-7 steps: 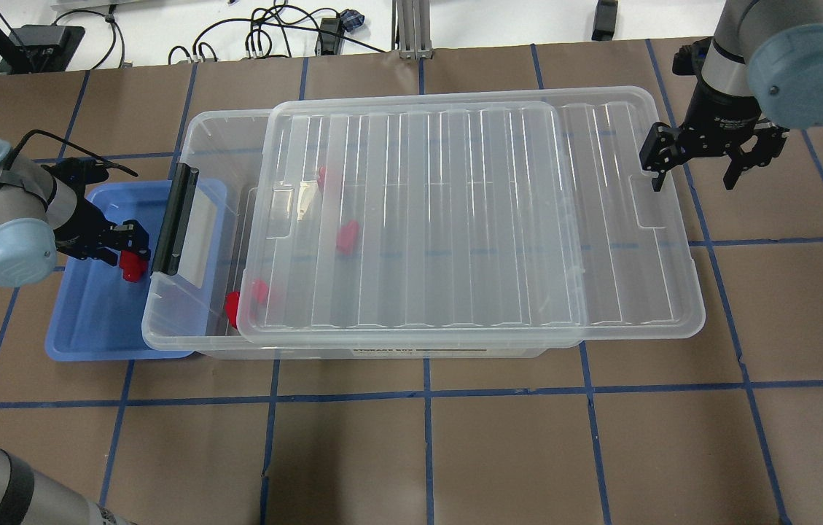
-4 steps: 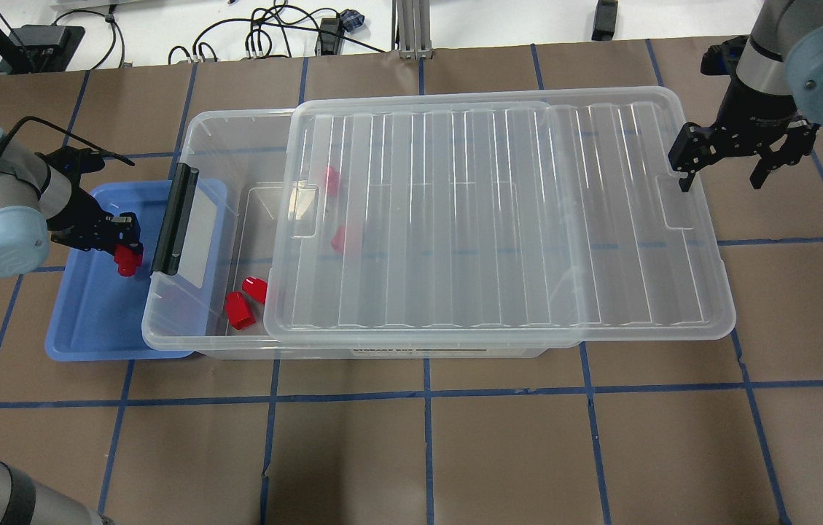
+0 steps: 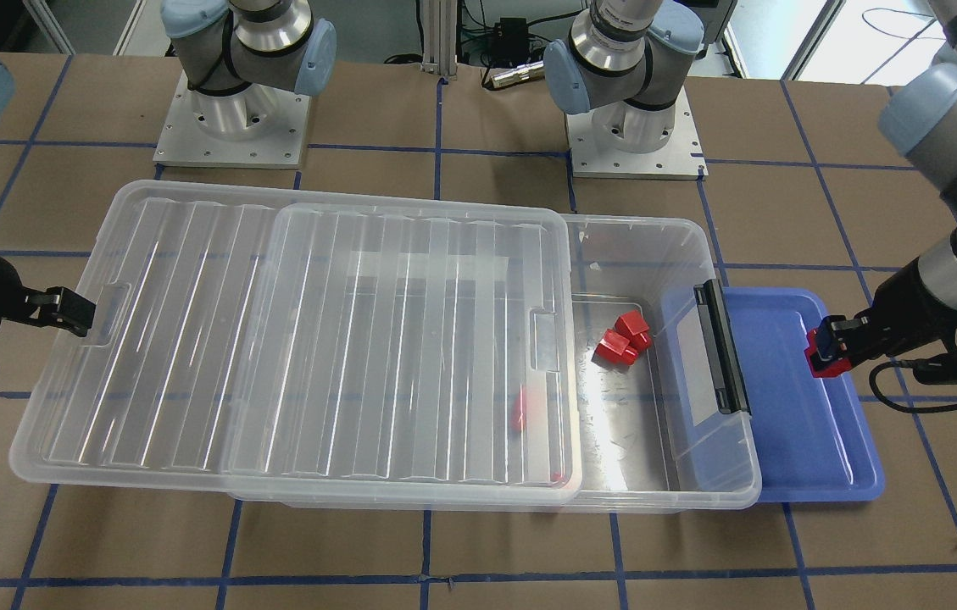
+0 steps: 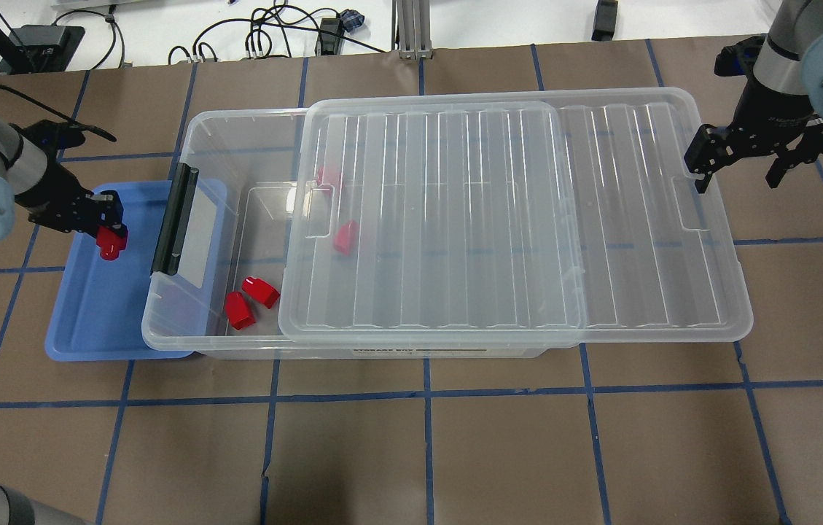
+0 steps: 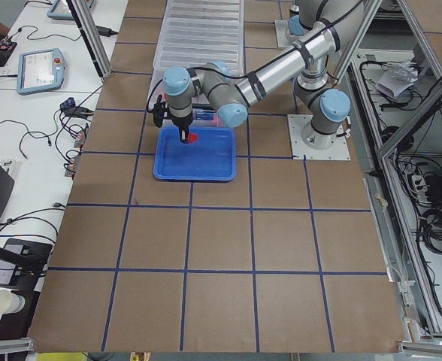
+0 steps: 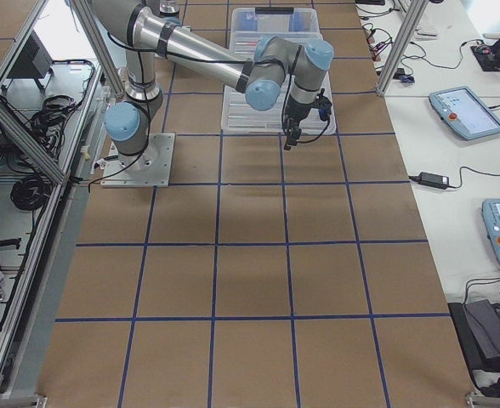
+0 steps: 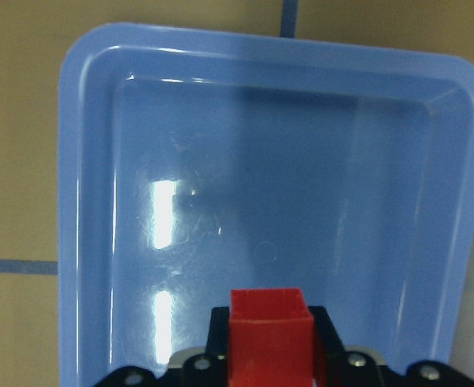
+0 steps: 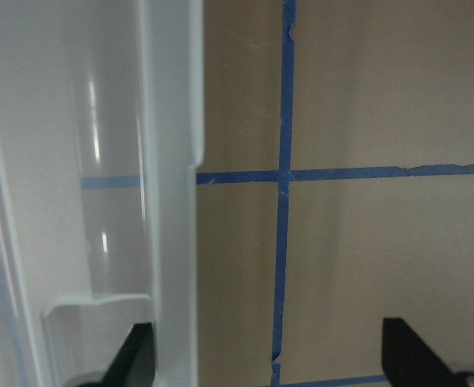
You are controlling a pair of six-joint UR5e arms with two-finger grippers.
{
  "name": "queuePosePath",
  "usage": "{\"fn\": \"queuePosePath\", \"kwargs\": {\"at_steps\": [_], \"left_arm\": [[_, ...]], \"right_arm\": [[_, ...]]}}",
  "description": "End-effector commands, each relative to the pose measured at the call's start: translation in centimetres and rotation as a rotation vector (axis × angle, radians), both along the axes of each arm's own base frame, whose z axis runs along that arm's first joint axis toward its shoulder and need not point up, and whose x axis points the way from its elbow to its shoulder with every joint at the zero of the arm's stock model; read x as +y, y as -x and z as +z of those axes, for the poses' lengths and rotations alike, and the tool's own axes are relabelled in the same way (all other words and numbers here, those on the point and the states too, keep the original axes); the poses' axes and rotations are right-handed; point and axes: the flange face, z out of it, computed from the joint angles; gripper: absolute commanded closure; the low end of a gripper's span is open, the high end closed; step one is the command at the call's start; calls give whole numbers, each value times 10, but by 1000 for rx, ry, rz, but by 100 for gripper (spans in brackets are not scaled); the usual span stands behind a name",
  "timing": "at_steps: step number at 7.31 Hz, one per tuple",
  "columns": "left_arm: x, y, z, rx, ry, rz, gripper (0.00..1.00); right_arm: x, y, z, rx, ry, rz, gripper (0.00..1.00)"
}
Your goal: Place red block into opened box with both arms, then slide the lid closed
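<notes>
My left gripper (image 4: 106,221) is shut on a red block (image 4: 111,243), held well above the blue tray (image 4: 90,321); the left wrist view shows the red block (image 7: 271,334) between the jaws. The clear box (image 4: 196,138) has its left part uncovered. Two red blocks (image 4: 240,310) lie there, and others show through the lid (image 4: 513,219). The lid overhangs the box's right end. My right gripper (image 4: 740,173) is open at that short end, one finger (image 4: 701,169) against the rim by the notch. From the front I see the held red block (image 3: 826,360) and the box (image 3: 639,224).
The box's black bar (image 4: 174,219) overlaps the blue tray's right side. Cables and a metal post (image 4: 411,29) sit beyond the table's far edge. Both arm bases (image 3: 228,127) stand behind the box. Brown tabletop with blue tape lines surrounds everything.
The lid has slid right, uncovering more of the box, and my right gripper moved right with it. My left gripper carried the red block up and away from the box.
</notes>
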Motion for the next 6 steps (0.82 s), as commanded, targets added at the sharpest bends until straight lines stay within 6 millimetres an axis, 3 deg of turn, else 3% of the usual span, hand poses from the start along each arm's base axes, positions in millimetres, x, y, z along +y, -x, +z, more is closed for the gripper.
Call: {"fn": "queuePosePath", "kwargs": {"at_steps": [1,2,3,5,6], "left_arm": [[14,93,62,-9,26,49,100],[22,136,66,-13,23,66,100],[30,170,55,-11,10,73,100],[31,199,12,-8,6,95,100],[28,201,-8,-8,42,105,100]], "right_arm": [[1,10,0,-2,-2,-2,0],[2,20,0,-8,-5,13,0],[2,23,1,-11,-5,19,0],[3,23,4,-8,-2,17,0],[3,22,9,-9,8,14,0]]}}
